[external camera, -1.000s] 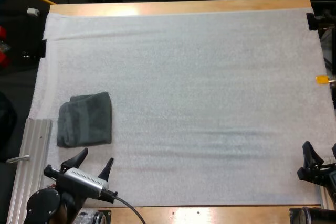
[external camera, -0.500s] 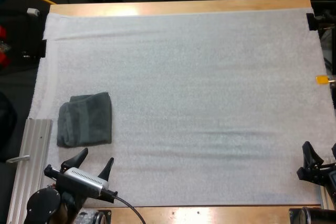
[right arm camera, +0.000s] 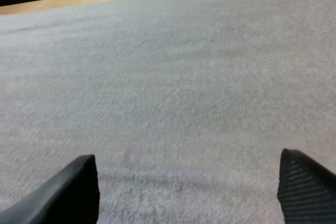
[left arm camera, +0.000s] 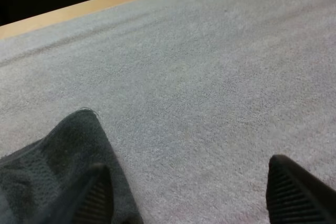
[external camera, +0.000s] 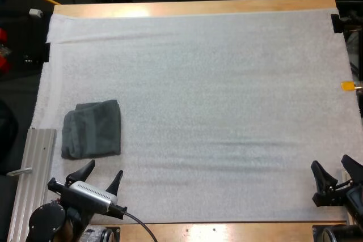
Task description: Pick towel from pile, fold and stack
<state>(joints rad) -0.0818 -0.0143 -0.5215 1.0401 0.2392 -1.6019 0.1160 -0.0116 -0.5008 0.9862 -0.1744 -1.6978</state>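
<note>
Hovering released above the table's front edge, my left pincer stands just beside the folded grey-green towel, which lies at the left of the white mat. My right pincer, also spread, is well apart from it. Risk: a low sweep could snag and unfold the towel.

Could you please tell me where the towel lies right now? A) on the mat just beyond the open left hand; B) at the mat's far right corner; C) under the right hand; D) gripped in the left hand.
A: the towel lies flat on the mat, just ahead of the open left hand.
</note>
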